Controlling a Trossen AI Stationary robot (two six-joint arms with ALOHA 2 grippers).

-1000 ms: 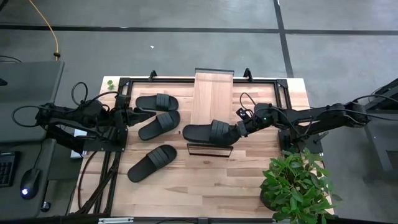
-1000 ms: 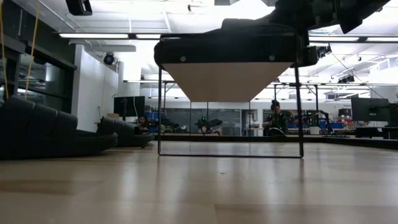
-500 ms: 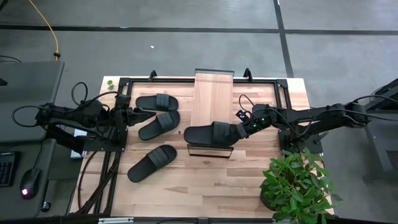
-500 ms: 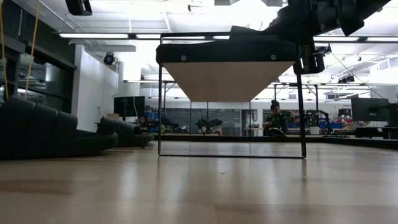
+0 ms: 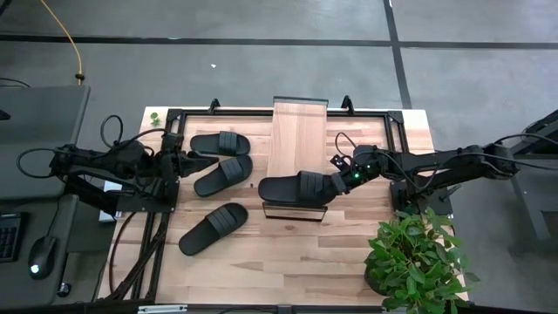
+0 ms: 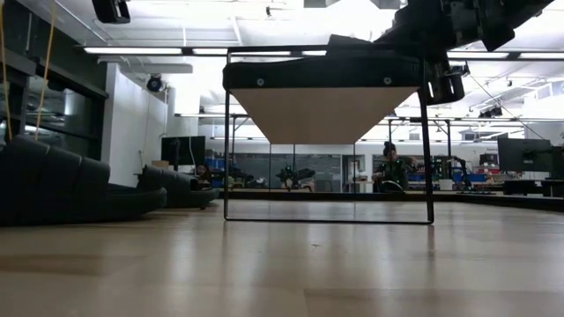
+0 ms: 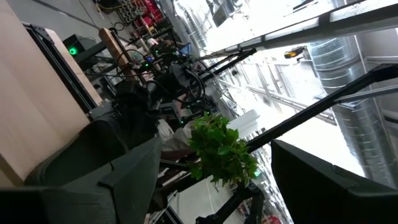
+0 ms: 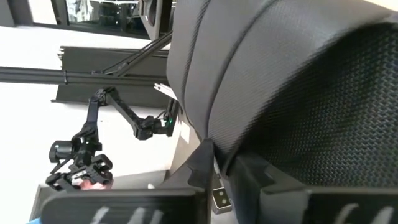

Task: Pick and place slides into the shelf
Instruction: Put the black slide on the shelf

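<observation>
Setting one of the slides [image 5: 292,187] crosswise on the near end of the shelf [image 5: 299,139] with the right gripper [image 5: 342,181], pinched narrow on the sole's end just off the shelf's right edge. Nudged a little to the right within the last second, so now centred over the plank rather than overhanging the shelf's left side. Seen level from the table top, sitting flat along the shelf's upper rail instead of drooping at one end (a good sign of full support). Probably at the letting-go step; no clear parting from the sole visible yet. Waiting well to the left of the shelf with the left gripper [image 5: 185,162], spread wide and holding nothing. Three more to shelve: two slides [image 5: 220,141] [image 5: 222,175] just left of the shelf, and a third [image 5: 214,228] left of its near end, farther out on the table [image 5: 366,262]. Worth watching for a snag on the strap during withdrawal.
</observation>
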